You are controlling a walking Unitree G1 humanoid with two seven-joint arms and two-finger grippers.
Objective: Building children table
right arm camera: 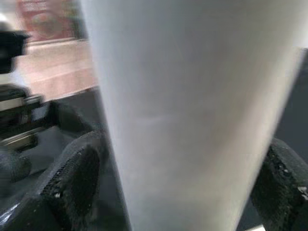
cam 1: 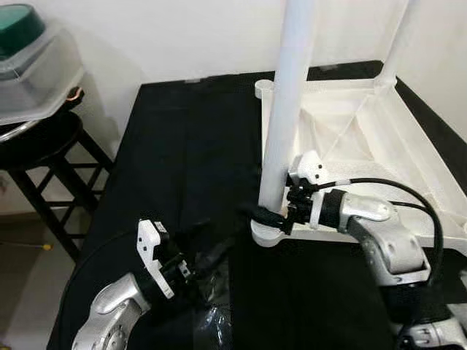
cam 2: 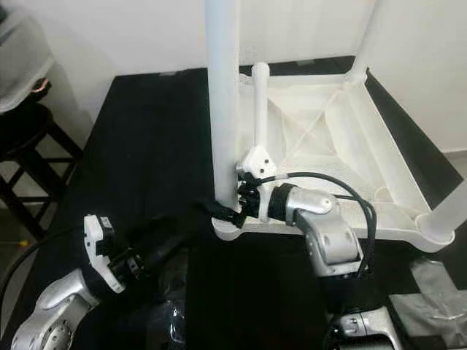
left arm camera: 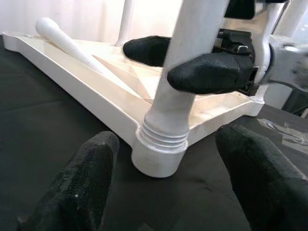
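A white children's table top (cam 1: 412, 146) lies upside down on a black-covered surface. One white leg (cam 1: 288, 102) stands upright in its near-left corner socket (left arm camera: 159, 154). My right gripper (cam 1: 267, 216) is open around this leg just above the socket, one black finger on each side (left arm camera: 211, 72). A second leg (cam 1: 398, 44) stands at the far right corner, and a third (cam 2: 454, 208) at the near right corner. A loose leg (left arm camera: 62, 38) lies inside the top. My left gripper (cam 1: 208, 255) is open, low over the black cloth, pointing at the socket from a short way off.
A black stool (cam 1: 44, 146) at the left carries a clear plastic container (cam 1: 36, 73) with a green lid. A crumpled clear plastic bag (cam 1: 211, 321) lies near the front edge of the cloth. Grey patches (cam 2: 430, 299) show at the front right. A white wall runs behind.
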